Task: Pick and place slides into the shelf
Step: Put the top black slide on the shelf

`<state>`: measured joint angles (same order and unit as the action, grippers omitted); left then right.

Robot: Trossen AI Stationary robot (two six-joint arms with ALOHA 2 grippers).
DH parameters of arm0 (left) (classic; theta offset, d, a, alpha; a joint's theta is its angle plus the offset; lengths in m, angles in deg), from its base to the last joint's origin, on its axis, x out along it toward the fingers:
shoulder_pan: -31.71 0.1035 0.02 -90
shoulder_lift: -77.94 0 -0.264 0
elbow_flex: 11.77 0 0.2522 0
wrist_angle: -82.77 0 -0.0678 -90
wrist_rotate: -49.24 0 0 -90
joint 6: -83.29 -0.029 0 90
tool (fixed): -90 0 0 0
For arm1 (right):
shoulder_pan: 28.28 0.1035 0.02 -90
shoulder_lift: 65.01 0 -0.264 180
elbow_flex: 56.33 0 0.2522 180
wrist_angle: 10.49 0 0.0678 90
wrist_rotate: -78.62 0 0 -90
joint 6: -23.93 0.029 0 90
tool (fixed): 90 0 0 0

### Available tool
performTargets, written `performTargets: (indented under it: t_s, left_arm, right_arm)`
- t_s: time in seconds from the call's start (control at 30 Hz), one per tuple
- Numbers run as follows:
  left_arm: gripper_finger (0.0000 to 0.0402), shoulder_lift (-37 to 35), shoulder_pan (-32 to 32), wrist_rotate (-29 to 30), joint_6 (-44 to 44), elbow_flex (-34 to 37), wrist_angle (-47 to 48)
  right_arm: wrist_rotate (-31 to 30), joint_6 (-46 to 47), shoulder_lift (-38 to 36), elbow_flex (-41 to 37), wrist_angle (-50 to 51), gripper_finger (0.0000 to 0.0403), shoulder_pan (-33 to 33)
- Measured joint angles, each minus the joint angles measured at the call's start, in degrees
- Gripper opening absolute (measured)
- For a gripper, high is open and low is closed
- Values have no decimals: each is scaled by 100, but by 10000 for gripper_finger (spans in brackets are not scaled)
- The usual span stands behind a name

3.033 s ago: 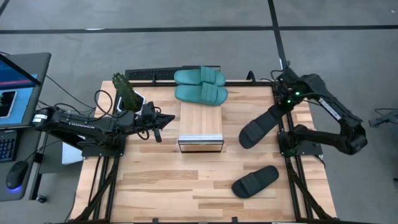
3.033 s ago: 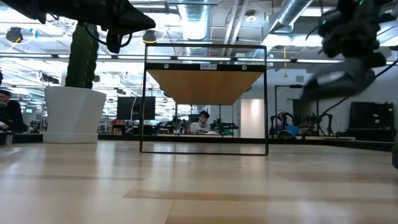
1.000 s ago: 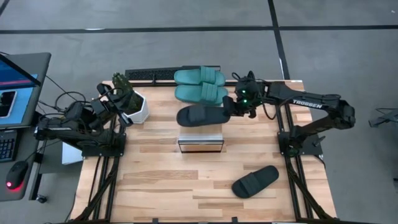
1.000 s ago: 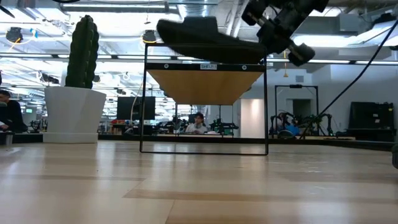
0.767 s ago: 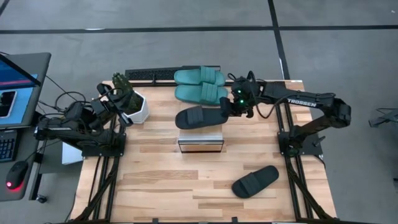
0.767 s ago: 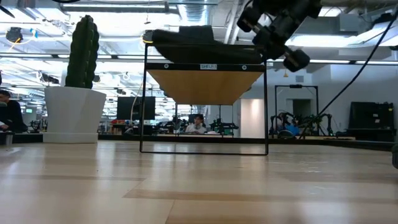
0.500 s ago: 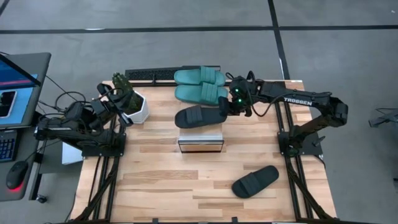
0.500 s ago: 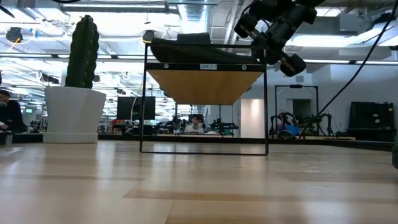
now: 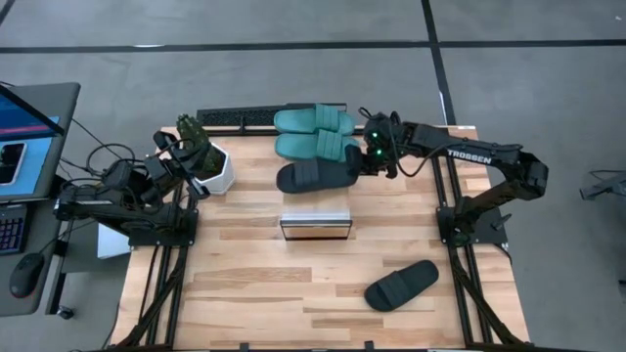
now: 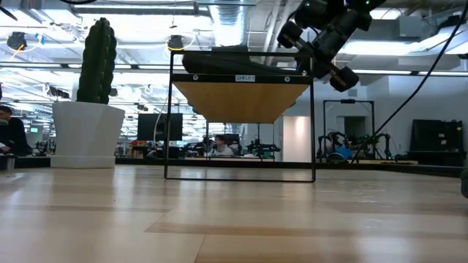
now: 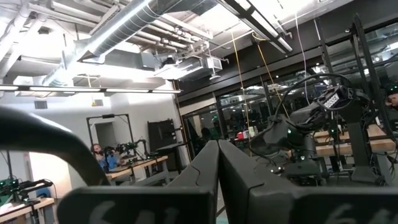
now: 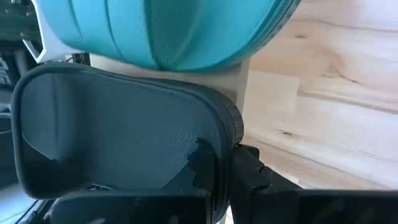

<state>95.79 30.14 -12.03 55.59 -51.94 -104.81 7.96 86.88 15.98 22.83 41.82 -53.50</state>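
item: right gripper (image 9: 358, 164), reaching in over the back of the table, fingers closed on the heel end of a black slide (image 9: 315, 177). the slide lies crosswise on the shelf (image 9: 315, 213), just in front of the two teal slides (image 9: 315, 133), which occupy the shelf's far end side by side. in the right wrist view the black heel (image 12: 124, 137) fills the frame with a teal slide (image 12: 168, 28) directly beyond it, near or touching; which, cannot be told.

item: second black slide (image 9: 402, 283), on the table (image 9: 245, 293) near the front right, well apart from the shelf, not yet placed.

item: left gripper (image 9: 192, 174), waiting at the left beside the potted cactus (image 9: 201, 152); its fingers (image 11: 199, 180) are pressed together, holding nothing.

item: low view shows the black slide (image 10: 234, 58) resting along the shelf top (image 10: 241, 77), the right gripper (image 10: 313, 45) at its right end.

risks, as judged: if the fingers open while the heel overhangs the shelf's side edge, the slide may tip off; pushing further back may shove the teal pair out of line or off the far end; a withdrawal that catches the rubber could drag the slide off its place.
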Motion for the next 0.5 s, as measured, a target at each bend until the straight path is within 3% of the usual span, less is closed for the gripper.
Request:
performTargets:
  t_s: [0.5]
  left_arm:
    - [0,0,0,0,2,0,5]
  right_arm:
    - [23,-62,10,0,31,7,-152]
